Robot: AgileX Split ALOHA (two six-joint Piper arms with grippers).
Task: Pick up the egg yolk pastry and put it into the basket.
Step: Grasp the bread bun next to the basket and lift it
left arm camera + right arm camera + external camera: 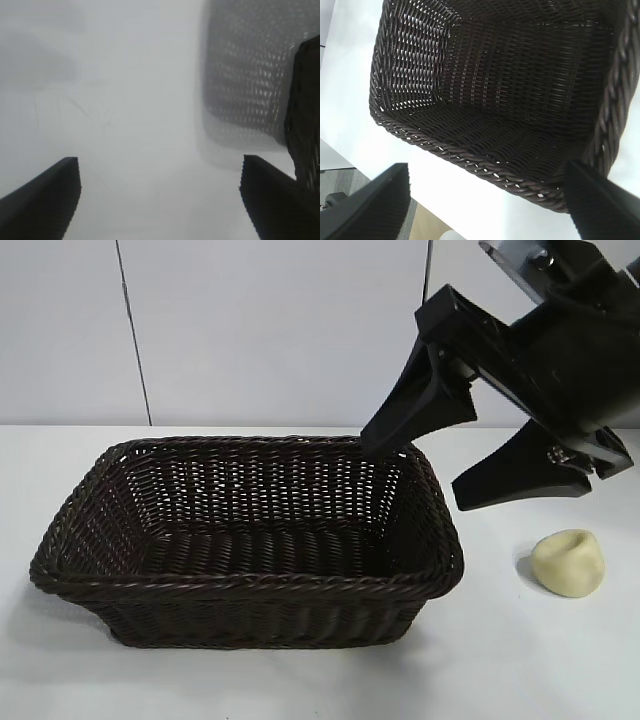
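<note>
Wicker basket (250,540) sitting empty on the tabletop (560,660).
Right tool (425,470) is hovering spread above its right end, egg yolk pastry (568,562) lying below-right.

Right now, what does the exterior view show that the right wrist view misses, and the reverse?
Only the exterior view shows the small pale cream-yellow egg yolk pastry on the white table, right of the basket, and the whole black right gripper open above the basket's right end. Only the right wrist view looks straight down into the basket's woven floor. Both show the dark brown wicker basket, with nothing in it.
</note>
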